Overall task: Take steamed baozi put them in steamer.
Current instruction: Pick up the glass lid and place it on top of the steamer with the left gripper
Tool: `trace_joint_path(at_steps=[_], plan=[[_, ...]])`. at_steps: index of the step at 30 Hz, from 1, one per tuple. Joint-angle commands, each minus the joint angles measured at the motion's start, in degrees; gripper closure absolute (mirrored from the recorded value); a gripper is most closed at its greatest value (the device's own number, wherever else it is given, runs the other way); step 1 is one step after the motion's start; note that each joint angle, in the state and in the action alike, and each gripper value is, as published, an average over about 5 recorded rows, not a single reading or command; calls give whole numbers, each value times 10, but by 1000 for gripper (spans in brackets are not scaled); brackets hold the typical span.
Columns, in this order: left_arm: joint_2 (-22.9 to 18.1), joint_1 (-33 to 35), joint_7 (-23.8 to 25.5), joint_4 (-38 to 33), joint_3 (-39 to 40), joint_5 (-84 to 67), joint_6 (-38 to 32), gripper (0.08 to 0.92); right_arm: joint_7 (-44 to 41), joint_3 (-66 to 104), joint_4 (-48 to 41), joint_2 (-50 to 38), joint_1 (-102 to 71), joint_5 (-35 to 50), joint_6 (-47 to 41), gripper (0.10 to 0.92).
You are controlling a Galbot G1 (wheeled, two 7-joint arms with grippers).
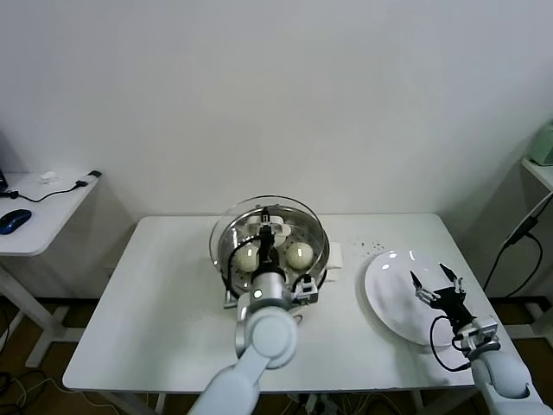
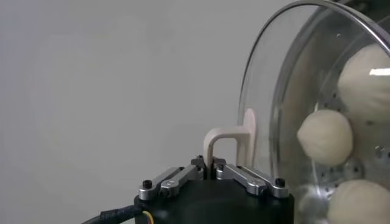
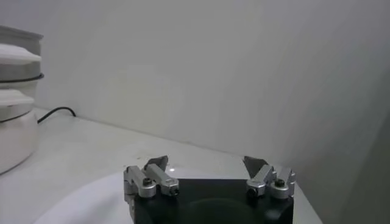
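The steamer (image 1: 226,264) stands at the table's middle, a shiny steel pot. Over it is a round glass lid (image 1: 313,226). My left gripper (image 1: 266,228) is shut on the lid's white handle (image 2: 228,137), seen close in the left wrist view with the left gripper (image 2: 210,163) pinching it. Through the glass (image 2: 268,91) I see three steamed baozi (image 2: 325,137) (image 2: 367,73) (image 2: 359,204) on the perforated floor; two of them (image 1: 249,256) (image 1: 299,254) show in the head view. The lid is lifted off the rim. My right gripper (image 1: 436,284) (image 3: 204,164) hovers open and empty over the white plate (image 1: 389,298).
The white plate (image 3: 91,198) lies at the table's right side with nothing on it. The steamer's side (image 3: 15,131) shows far off in the right wrist view. A side desk (image 1: 39,216) with a mouse stands at the far left. A cable (image 1: 518,242) hangs at the right.
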Motion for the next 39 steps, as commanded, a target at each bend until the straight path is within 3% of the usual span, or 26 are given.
trace_joint_path(at_steps=[1,39], plan=[[-36,-13,-12,65,17,8,28,850,-1,2,-4,1,4,1,1,203],[-27,-16,-56,103,-1,-20,28,850,-17,13,-6,3,-1,-8,7,203]])
